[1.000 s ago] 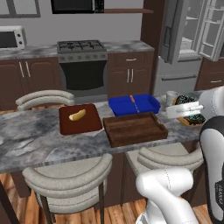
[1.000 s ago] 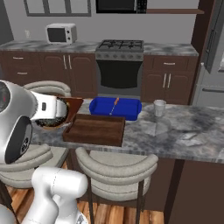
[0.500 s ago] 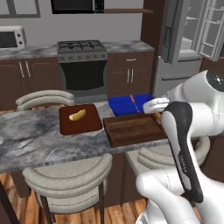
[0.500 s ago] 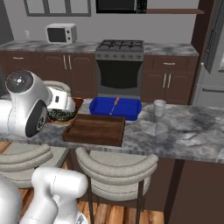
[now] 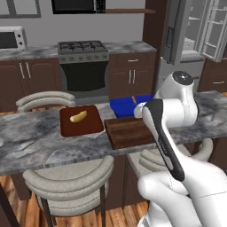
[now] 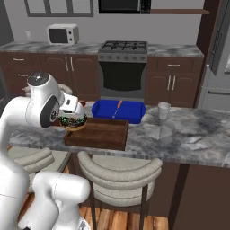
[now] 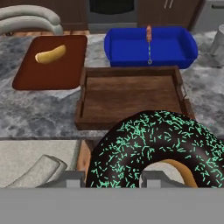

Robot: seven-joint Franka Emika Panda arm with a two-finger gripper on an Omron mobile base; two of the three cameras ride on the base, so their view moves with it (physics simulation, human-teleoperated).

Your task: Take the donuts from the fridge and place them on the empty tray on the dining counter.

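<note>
Chocolate donut point(image 7: 153, 151) sits gripped in the hand point(image 7: 111, 179), above the tray's point(image 7: 131, 98) near edge.

The chocolate-frosted donut point(image 7: 153, 148), covered in light green sprinkles, was held above the near edge of the dark brown wooden tray point(image 7: 131, 98). The tray lay on the marbled dining counter point(image 7: 39, 109).

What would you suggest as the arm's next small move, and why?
Probably ease forward and down over the tray: the end effector holds the chocolate donut at the tray's near edge, and the tray's floor is bare.
</note>
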